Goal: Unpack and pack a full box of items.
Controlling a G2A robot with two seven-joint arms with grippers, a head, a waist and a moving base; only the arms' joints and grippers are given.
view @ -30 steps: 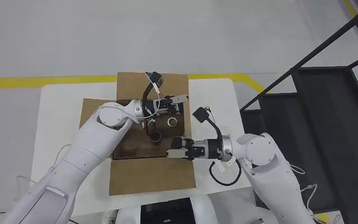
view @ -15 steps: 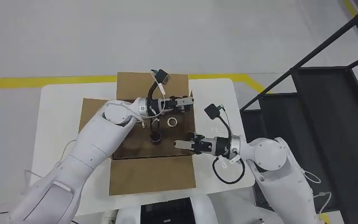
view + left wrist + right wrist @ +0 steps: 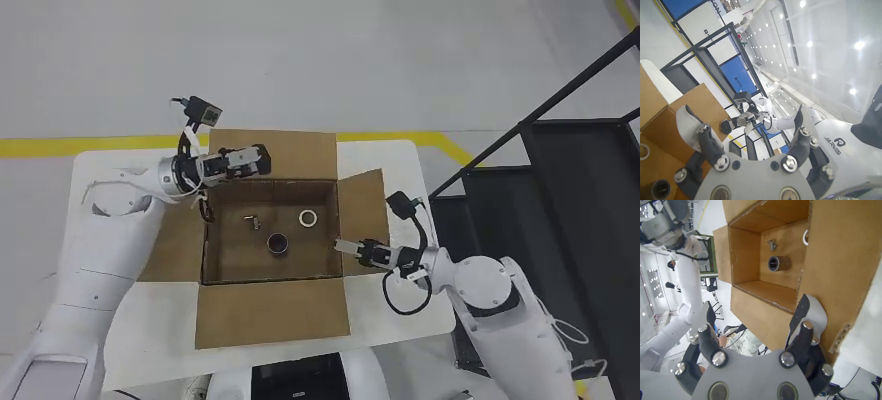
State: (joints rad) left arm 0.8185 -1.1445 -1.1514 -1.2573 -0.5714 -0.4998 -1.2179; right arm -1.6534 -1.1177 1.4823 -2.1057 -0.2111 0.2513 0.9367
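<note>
While the right gripper (image 3: 347,247) hangs wide open and empty with one finger seemingly against the box's raised right flap (image 3: 362,205), any push inward could fold that flap over the opening or drag the box (image 3: 230,255) across the desk (image 3: 110,170). The left gripper (image 3: 255,160), also wide open and empty, sits above the far flap near the box's far-left corner, so a careless descent could catch the cardboard rim.

Three items lie well apart on the box floor. The dark cylinder (image 3: 277,243) stands upright and could topple and roll if nudged off-centre. The white ring (image 3: 309,217) lies flat near the right wall, leaving little room for fingers. The small metal piece (image 3: 250,218) looks easy to lose from a grip.

The box stands mid-desk, flaps spread over a smooth white top offering little friction. Beyond the far edge runs a yellow line (image 3: 80,146) on pale grey floor, and a black metal frame (image 3: 560,170) stands off the right edge.
</note>
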